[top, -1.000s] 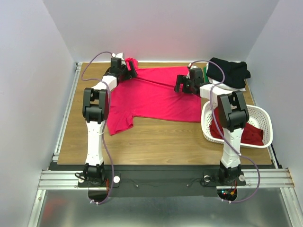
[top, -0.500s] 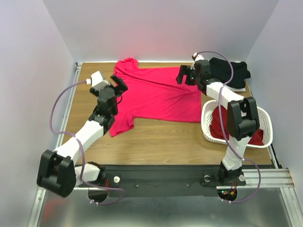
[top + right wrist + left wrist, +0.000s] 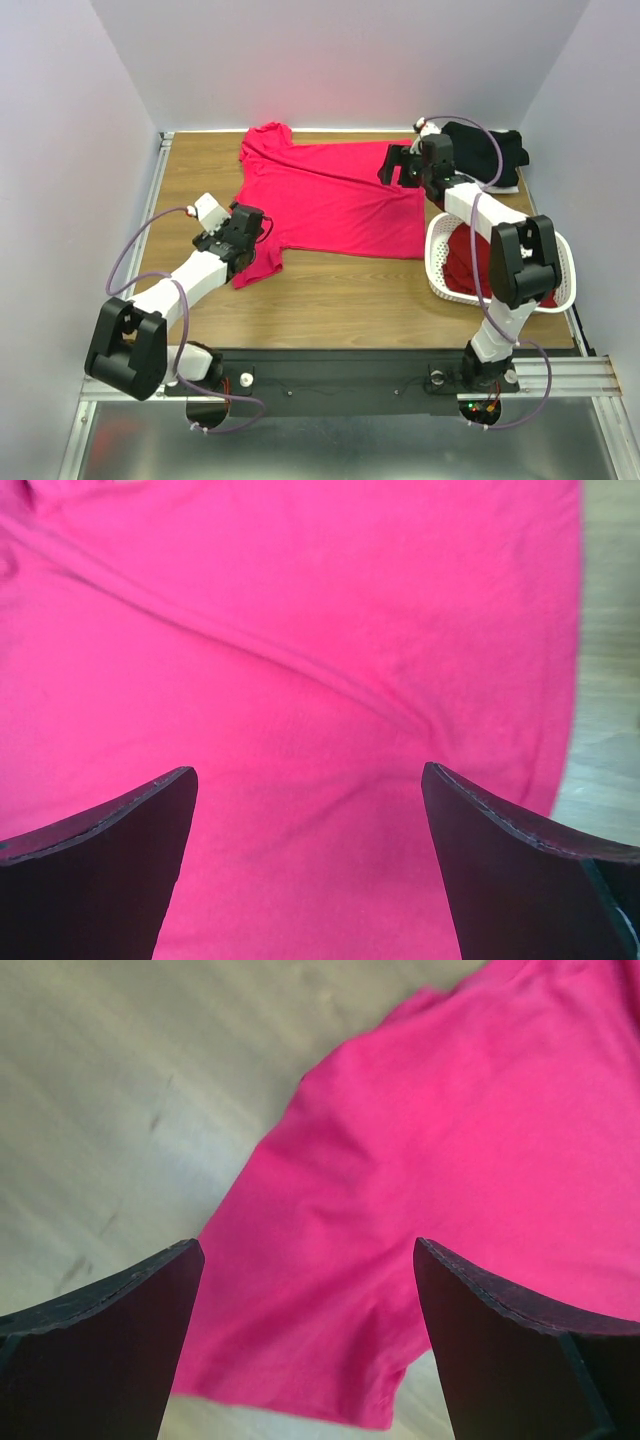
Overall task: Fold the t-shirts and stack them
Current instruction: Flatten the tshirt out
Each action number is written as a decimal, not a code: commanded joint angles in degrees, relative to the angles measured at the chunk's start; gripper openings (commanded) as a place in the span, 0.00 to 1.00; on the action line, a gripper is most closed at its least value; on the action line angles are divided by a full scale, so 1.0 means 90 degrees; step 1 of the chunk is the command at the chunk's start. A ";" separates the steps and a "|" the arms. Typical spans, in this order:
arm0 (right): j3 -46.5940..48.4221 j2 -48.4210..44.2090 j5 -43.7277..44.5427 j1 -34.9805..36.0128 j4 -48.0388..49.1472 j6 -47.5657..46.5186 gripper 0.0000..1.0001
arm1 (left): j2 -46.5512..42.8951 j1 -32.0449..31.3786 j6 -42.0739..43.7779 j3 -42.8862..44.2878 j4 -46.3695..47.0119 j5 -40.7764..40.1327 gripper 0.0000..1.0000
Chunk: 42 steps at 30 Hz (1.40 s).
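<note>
A bright pink-red t-shirt [image 3: 335,200] lies spread flat across the middle and back of the table. My left gripper [image 3: 252,228] is open and empty over its near left sleeve [image 3: 330,1290]. My right gripper [image 3: 400,165] is open and empty over the shirt's far right part [image 3: 300,680]. A darker red t-shirt [image 3: 530,285] lies in the white basket [image 3: 562,250]. A folded black t-shirt [image 3: 490,150] rests on a white one [image 3: 508,184] at the back right; no green shirt shows.
The white perforated basket stands at the right edge of the table, close to my right arm's elbow. A metal rail [image 3: 140,235] runs along the table's left edge. Grey walls close in the back and both sides.
My left arm has pulled back from the far left sleeve to the near left sleeve. My right gripper has shifted slightly to the right. The far sleeve still lies bunched up.
</note>
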 commanded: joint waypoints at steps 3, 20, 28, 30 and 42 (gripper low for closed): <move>-0.0094 -0.0389 0.0212 -0.0318 0.0458 0.0014 1.00 | -0.0373 -0.0052 -0.1659 -0.0459 -0.1214 0.0305 0.98; -0.0113 -0.0174 0.0046 -0.0543 0.0556 0.0171 1.00 | -0.0218 -0.0042 -0.1777 -0.1007 -0.1420 0.1301 0.83; -0.0153 -0.0145 0.0056 -0.0582 0.0595 0.0190 1.00 | -0.0266 0.0192 -0.1748 -0.1377 -0.1137 0.1535 0.72; -0.0162 -0.0145 0.0056 -0.0582 0.0604 0.0190 1.00 | -0.0266 0.0222 -0.1748 -0.1456 -0.1049 0.1594 0.69; -0.0133 -0.0038 0.0036 -0.0611 0.0614 0.0190 1.00 | -0.0325 0.0241 -0.1689 -0.1505 -0.1038 0.1468 0.52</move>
